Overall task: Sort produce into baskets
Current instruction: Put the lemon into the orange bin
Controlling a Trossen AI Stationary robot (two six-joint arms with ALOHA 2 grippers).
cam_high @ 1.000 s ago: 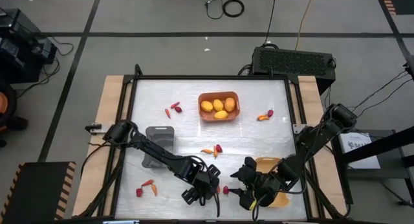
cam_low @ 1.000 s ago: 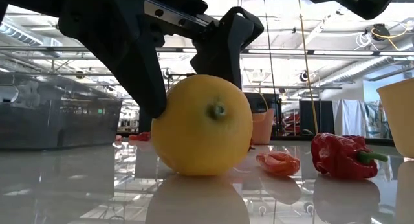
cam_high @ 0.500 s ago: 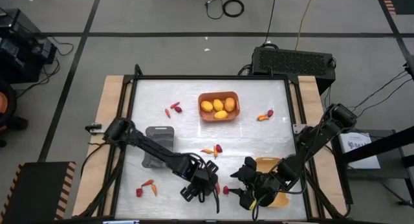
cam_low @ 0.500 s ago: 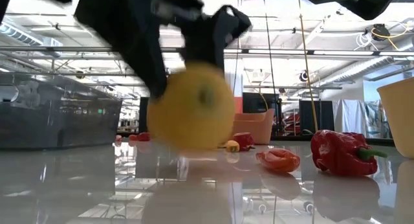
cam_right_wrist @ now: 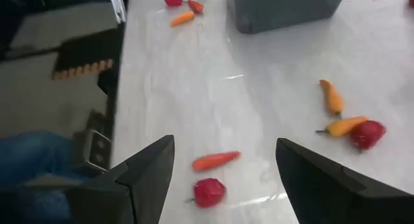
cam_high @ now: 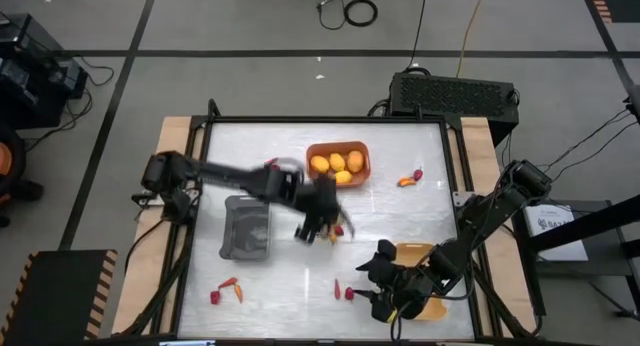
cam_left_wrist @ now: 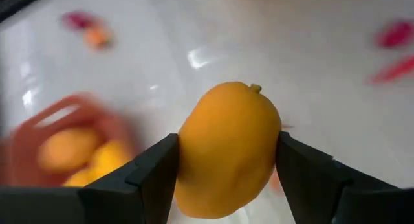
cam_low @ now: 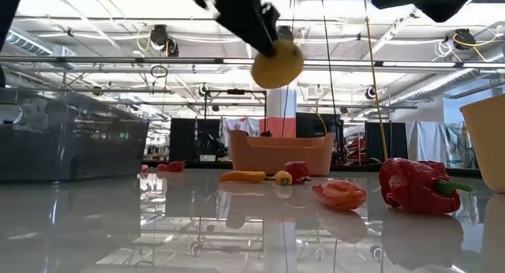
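yellow fruit (cam_left_wrist: 228,149), held by left gripper (cam_left_wrist: 226,169)

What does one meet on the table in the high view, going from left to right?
Dark grey basket → left gripper holding a yellow fruit → orange basket → right gripper → yellow basket.

left arm stretched across mid-table, raised, left gripper (cam_high: 322,218) with fingers (cam_left_wrist: 152,175) clamped on a yellow-orange fruit (cam_left_wrist: 228,149) between them; right arm folded low at near right edge, right gripper (cam_high: 383,286) fingers spread, nothing between
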